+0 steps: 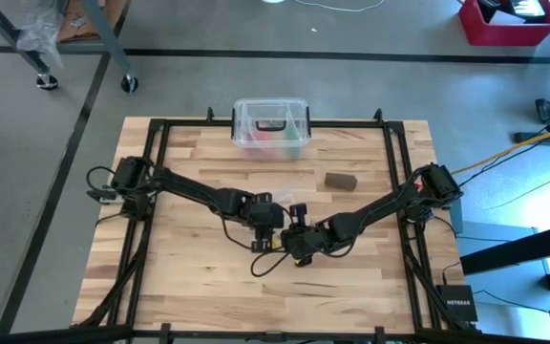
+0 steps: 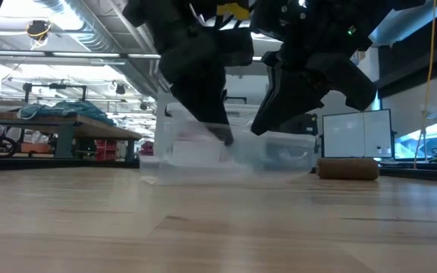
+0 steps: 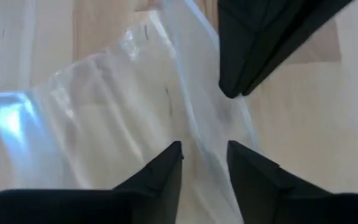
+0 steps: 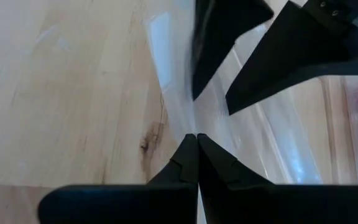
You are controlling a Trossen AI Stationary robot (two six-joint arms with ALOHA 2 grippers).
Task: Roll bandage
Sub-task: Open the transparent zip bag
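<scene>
Seen from above, the left arm reaches from the 9 o'clock edge of the wooden surface (image 1: 189, 258) toward the middle. The left jaws (image 3: 204, 158) stand a little apart, a narrow gap between the two tips, over a clear plastic bag (image 3: 110, 106) that is held up off the wood at its edge. They hold nothing that I can see; one tip may touch the film, but the wrist view does not make this sure.

Just beside them, toward 3 o'clock, are the right jaws (image 4: 196, 144), and this arm comes in from the 3 o'clock edge. Their tips are pressed together, and the edge of the bag seems to be pinched between them. In the low view both pairs of jaws hang close together above the pale bag.

The bandage (image 1: 341, 180) is a small brown roll. It lies alone on the surface at about 1 o'clock from the two pairs of jaws, apart from both of them, and nothing touches it.

At 12 o'clock, near the far edge, stands a clear plastic box (image 1: 271, 129) with a black handle.
</scene>
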